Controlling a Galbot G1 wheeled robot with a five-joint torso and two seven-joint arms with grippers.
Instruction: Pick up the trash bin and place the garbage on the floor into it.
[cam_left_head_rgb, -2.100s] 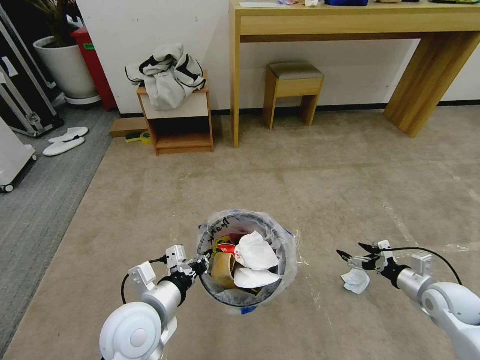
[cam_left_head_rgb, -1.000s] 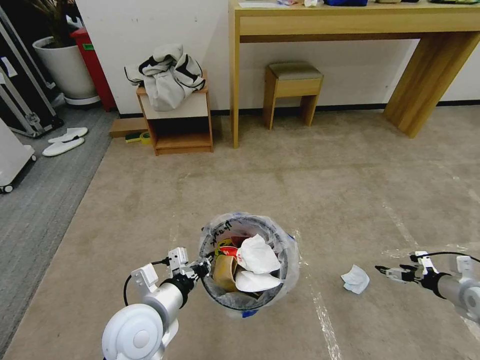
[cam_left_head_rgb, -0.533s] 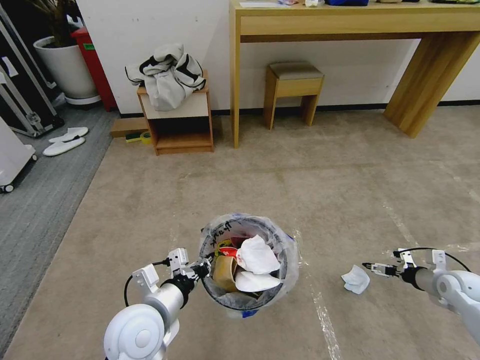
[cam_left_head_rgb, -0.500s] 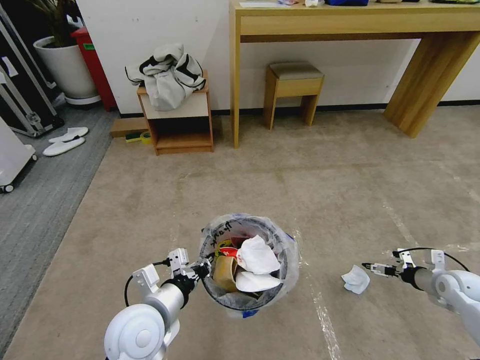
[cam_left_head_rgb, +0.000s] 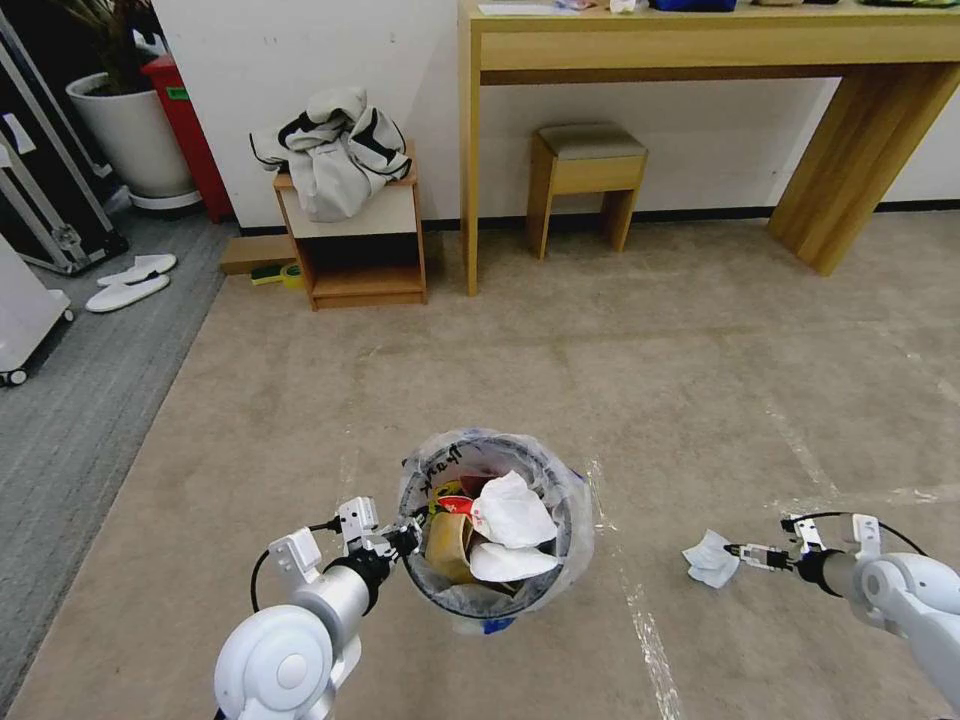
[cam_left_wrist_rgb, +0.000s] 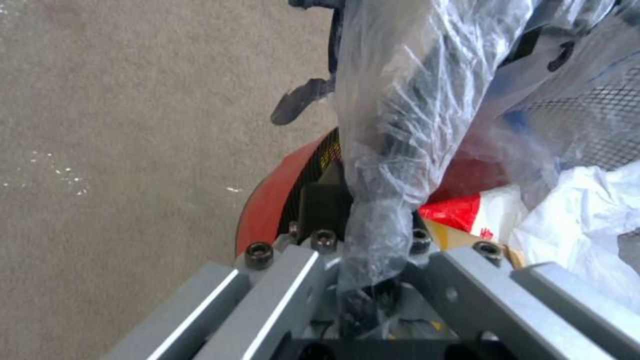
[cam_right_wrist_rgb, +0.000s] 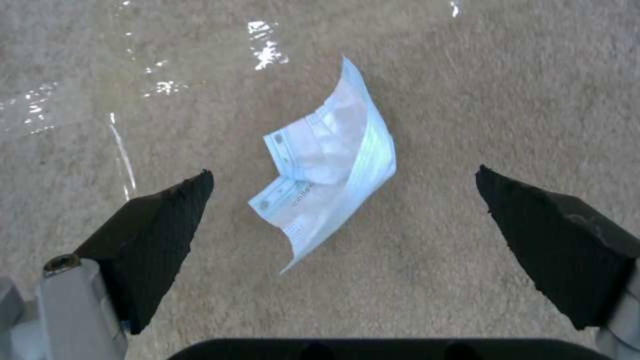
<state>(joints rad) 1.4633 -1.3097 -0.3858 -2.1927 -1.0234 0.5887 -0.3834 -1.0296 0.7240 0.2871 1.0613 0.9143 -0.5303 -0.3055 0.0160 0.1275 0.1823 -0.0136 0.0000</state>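
The dark mesh trash bin (cam_left_head_rgb: 562, 472), lined with a crinkled clear bag, hangs just above the beige floor (cam_left_head_rgb: 650, 380). My left gripper (cam_left_head_rgb: 405, 538) is shut on its near-left rim; in the left wrist view the gripper (cam_left_wrist_rgb: 370, 250) pinches bag and dark rim (cam_left_wrist_rgb: 267, 200). Inside the bin lie a brown paper bag (cam_left_head_rgb: 446, 545), white crumpled pieces (cam_left_head_rgb: 512, 512) and a red-and-white wrapper (cam_left_head_rgb: 455, 503). A white-blue piece of garbage (cam_left_head_rgb: 711, 558) lies on the carpet to the right. My right gripper (cam_left_head_rgb: 748, 551) is low beside it and open. Its tips (cam_right_wrist_rgb: 343, 171) are right beside the piece (cam_right_wrist_rgb: 330, 192).
Shiny tape lines (cam_left_head_rgb: 640, 610) cross the carpet near the bin. Against the far wall stand a wooden desk (cam_left_head_rgb: 700, 50), a stool (cam_left_head_rgb: 585, 175) and a small shelf unit (cam_left_head_rgb: 355, 240) piled with clothes. White slippers (cam_left_head_rgb: 130, 280) lie on grey carpet at far left.
My right gripper swung out to the right, then came back lower toward the white piece, ending with its tips right beside it. The left gripper kept its hold on the bin.
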